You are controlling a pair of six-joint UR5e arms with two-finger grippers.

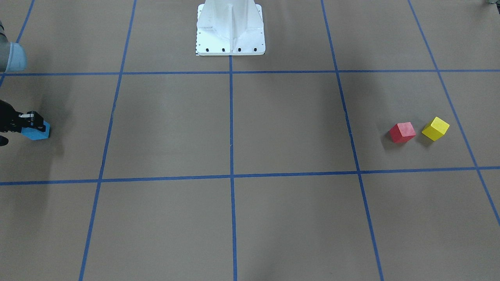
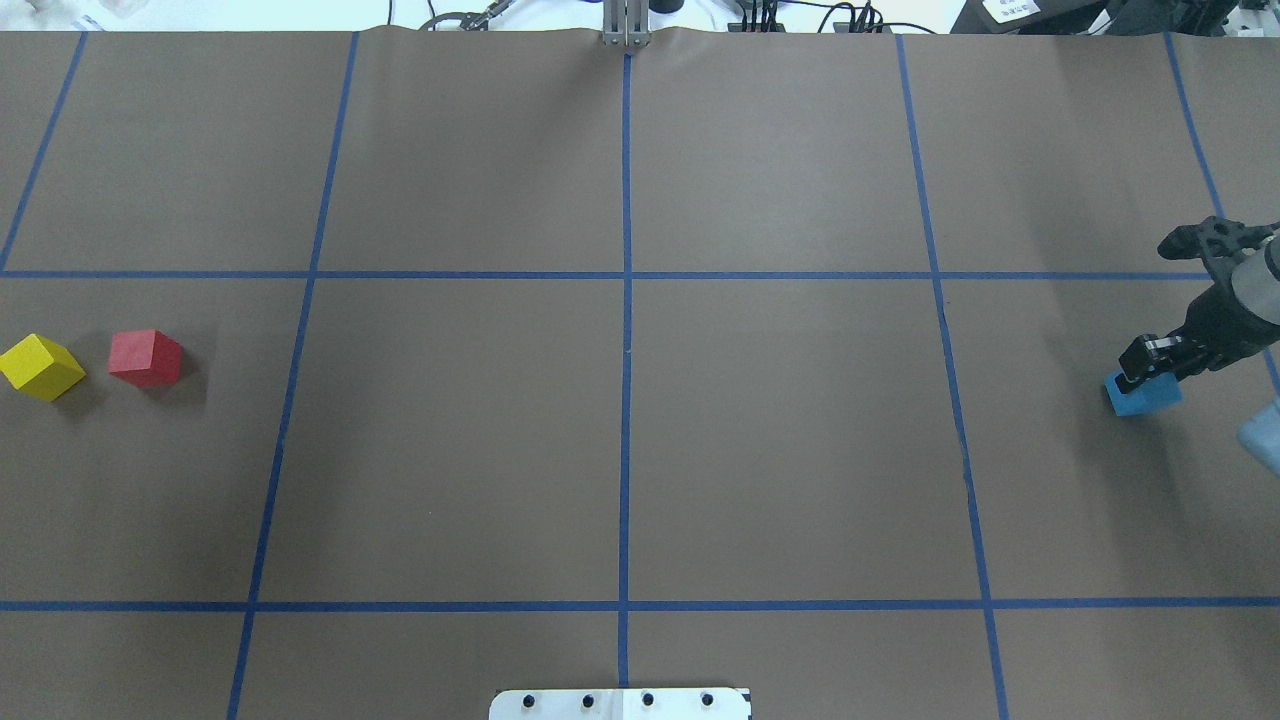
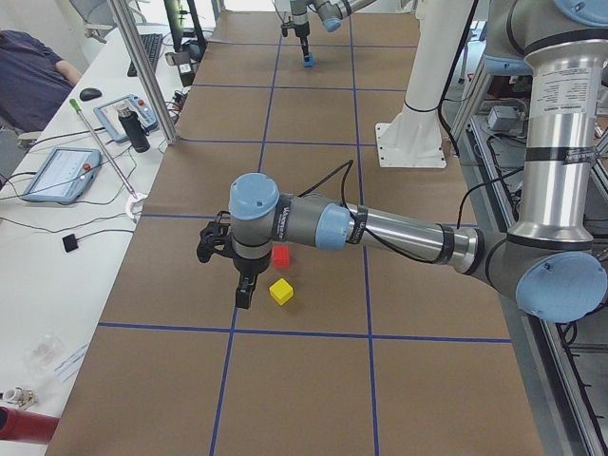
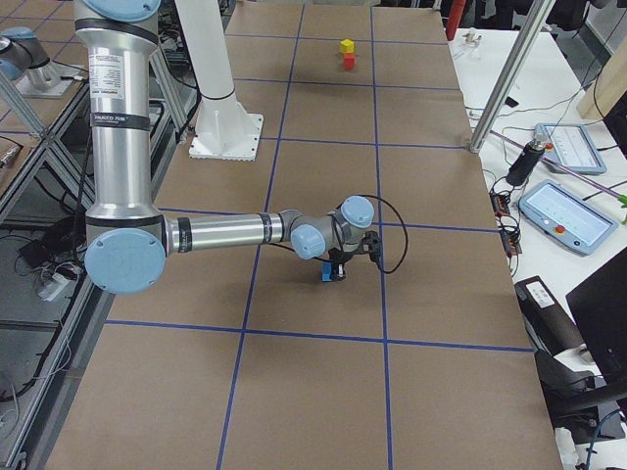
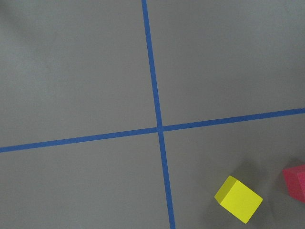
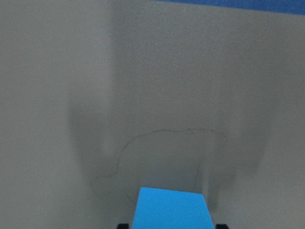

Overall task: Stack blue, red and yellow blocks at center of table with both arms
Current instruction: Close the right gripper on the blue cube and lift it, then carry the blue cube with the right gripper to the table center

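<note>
Blue block (image 2: 1145,395) lies near the right end of the table (image 2: 450,450), well apart from the other two, and the right gripper (image 2: 1140,367) is down over it. The right wrist view shows a black fingertip (image 6: 123,225) at each lower corner of the block, so the fingers bracket it. Whether they press on its faces, or whether it is clear of the surface, I cannot tell. The red block (image 2: 146,358) and yellow block (image 2: 41,367) rest just beside each other, not touching, near the left end. The left gripper (image 3: 243,296) hangs above the table close to that pair. Only the side view shows it, so its opening cannot be judged.

The tape crossing I take for the center of table (image 2: 626,274) holds no block, so stacking is not yet begun. A shallow or off-centre pinch could let the blue block twist or drop on the long carry inward. At the left end, the narrow gap between red and yellow leaves little room for a finger, and a descent on one may knock the other. Both arms heading for one spot could also meet.
</note>
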